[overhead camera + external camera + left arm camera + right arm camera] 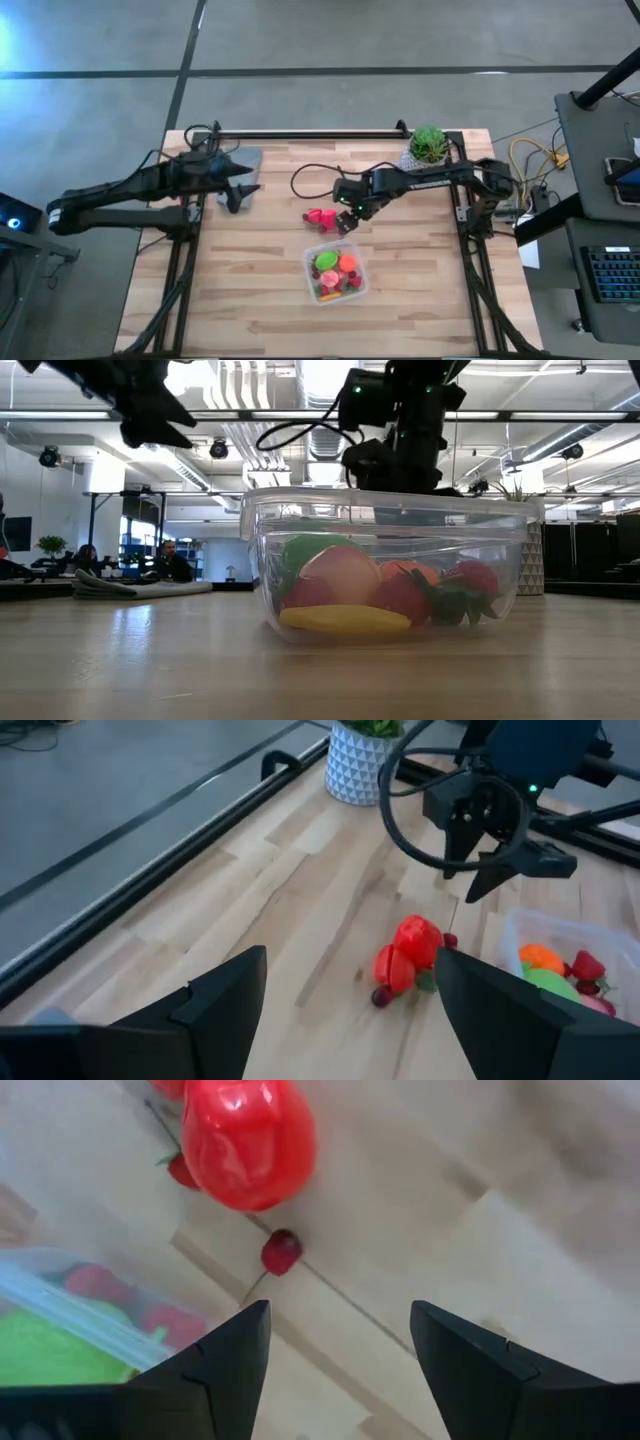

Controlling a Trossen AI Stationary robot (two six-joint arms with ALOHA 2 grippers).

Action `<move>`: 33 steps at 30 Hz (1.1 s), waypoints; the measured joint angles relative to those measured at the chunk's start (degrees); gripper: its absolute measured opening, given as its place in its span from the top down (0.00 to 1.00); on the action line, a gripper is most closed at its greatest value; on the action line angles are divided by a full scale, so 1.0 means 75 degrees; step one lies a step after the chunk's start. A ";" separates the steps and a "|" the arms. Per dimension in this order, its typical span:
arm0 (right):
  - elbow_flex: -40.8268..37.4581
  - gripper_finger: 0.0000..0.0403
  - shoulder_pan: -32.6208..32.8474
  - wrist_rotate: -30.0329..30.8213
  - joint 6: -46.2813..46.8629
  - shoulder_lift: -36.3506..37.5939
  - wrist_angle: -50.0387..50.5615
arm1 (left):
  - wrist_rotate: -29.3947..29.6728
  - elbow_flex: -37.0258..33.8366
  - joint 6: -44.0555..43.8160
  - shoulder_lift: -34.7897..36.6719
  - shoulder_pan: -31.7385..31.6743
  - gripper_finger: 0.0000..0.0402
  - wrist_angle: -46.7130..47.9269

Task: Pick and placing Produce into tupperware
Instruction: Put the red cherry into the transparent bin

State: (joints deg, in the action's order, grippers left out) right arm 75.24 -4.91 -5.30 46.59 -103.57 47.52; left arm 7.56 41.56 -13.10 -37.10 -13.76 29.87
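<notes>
The clear tupperware (pixel 336 273) stands on the wooden table near its front middle and holds green, orange, pink and red pieces; it fills the foreground of the low view (pixel 390 560). A red rounded piece (pixel 320 217) and a tiny red berry (pixel 281 1252) lie on the table just beyond it. My right gripper (pixel 345 222) hangs open and empty above the table, beside the red piece (pixel 248 1140), between it and the tupperware's far rim (pixel 60 1295). My left gripper (pixel 236 196) is open and empty at the far left, over the grey cloth (pixel 246 160).
A green plant in a white patterned pot (pixel 428 148) stands at the far right corner. A black rail (pixel 300 132) runs along the far edge. A black cable (pixel 315 175) loops from the right arm. People sit in the room behind (pixel 170 560).
</notes>
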 joint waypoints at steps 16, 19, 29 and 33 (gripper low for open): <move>0.1113 0.42 0.0025 -0.0465 0.0768 -0.1693 0.0105 | 0.0085 -0.0896 0.0401 0.0415 0.0000 0.32 -0.0388; 0.1329 0.42 0.0086 -0.0472 0.0725 -0.1930 0.0305 | 0.0099 -0.0897 0.0405 0.0290 0.0000 0.32 -0.0459; 0.1358 0.42 0.0288 -0.0466 0.0726 -0.1999 0.0349 | 0.0115 -0.0897 0.0399 -0.0024 -0.0003 0.32 -0.0838; 0.1373 0.45 0.0303 -0.0464 0.0728 -0.2168 0.0247 | 0.0115 -0.0897 0.0399 -0.0123 -0.0003 0.32 -0.0938</move>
State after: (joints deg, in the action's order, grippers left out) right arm 85.54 -2.63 -8.78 52.05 -119.83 49.37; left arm 8.42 34.83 -10.11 -38.02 -13.78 22.83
